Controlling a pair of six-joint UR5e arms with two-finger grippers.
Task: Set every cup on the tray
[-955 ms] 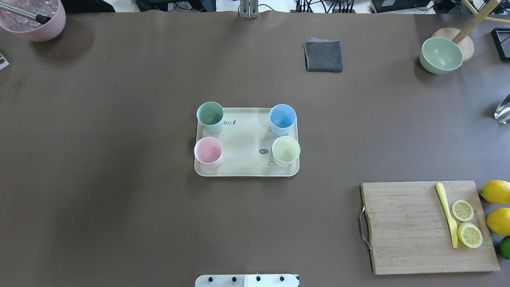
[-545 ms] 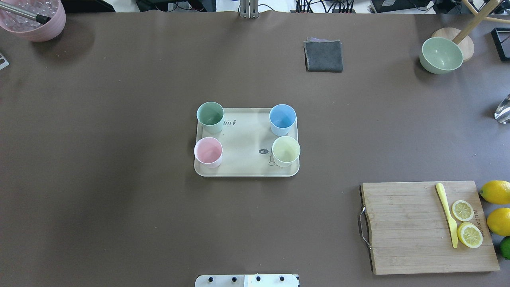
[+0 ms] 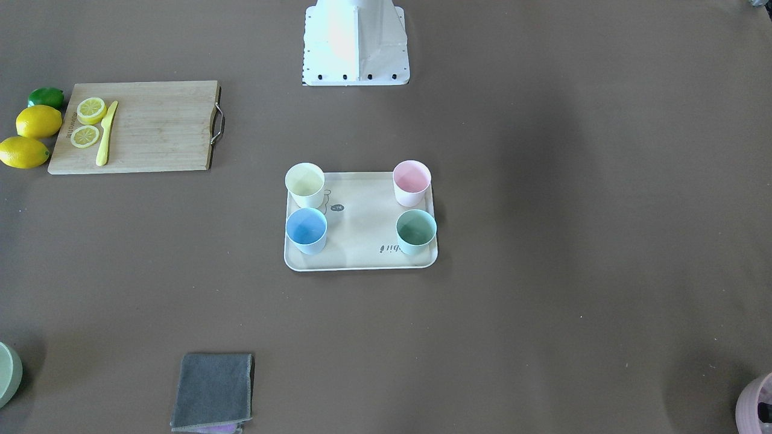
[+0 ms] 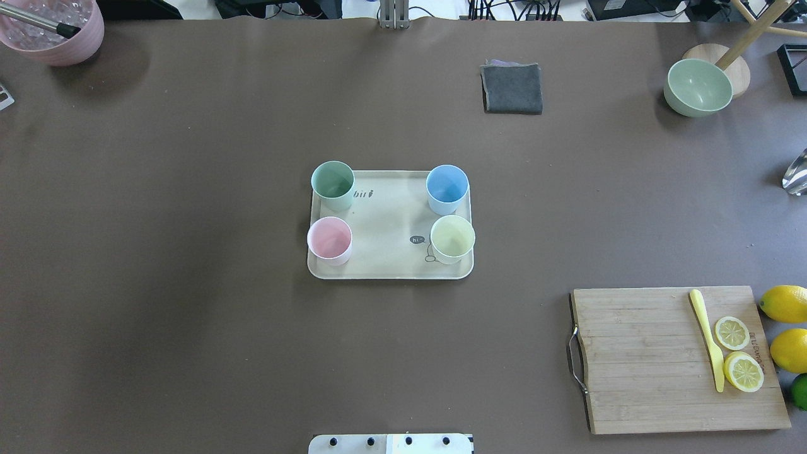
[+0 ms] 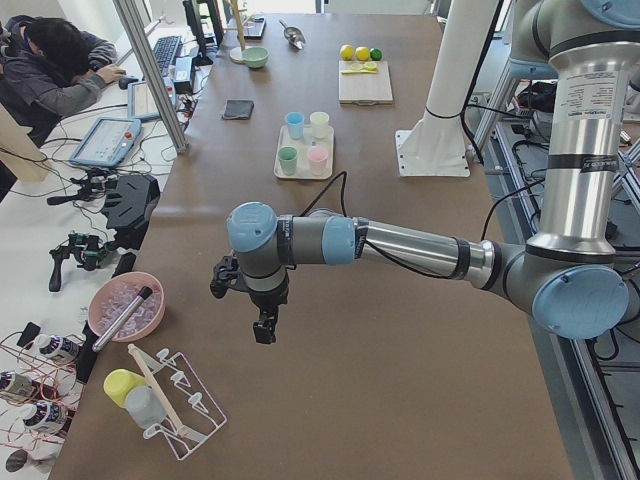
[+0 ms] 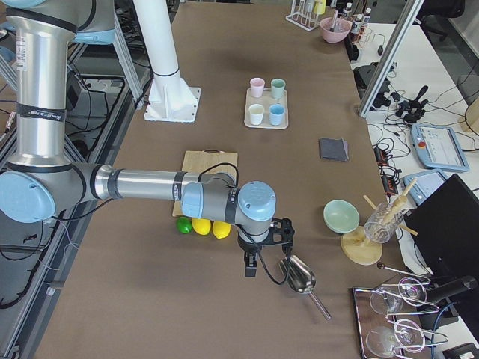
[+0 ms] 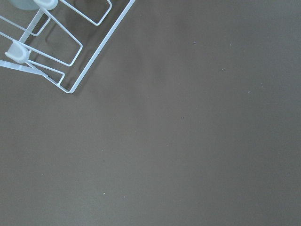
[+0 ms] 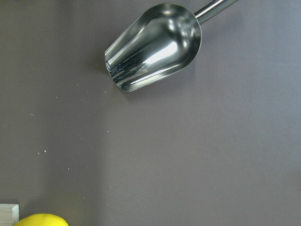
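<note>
The cream tray [image 4: 388,227] lies at the table's middle. On it stand four cups, one near each corner: mint green [image 4: 332,183], light blue [image 4: 447,186], pink [image 4: 329,239] and pale yellow [image 4: 452,238]. All are upright and empty. The tray [image 3: 362,229] also shows in the front-facing view. My left gripper [image 5: 262,325] hangs over bare table far to the left, near a wire rack. My right gripper [image 6: 251,265] hangs far to the right, beside a metal scoop. Neither holds anything I can see. I cannot tell whether either is open or shut.
A wooden cutting board [image 4: 643,359] with lemon slices and a yellow knife lies front right, lemons [image 4: 785,302] beside it. A grey cloth [image 4: 512,88], a green bowl [image 4: 698,87] and a pink bowl [image 4: 53,31] sit at the far edge. The scoop [image 8: 155,47] and wire rack [image 7: 56,42] lie under the wrists.
</note>
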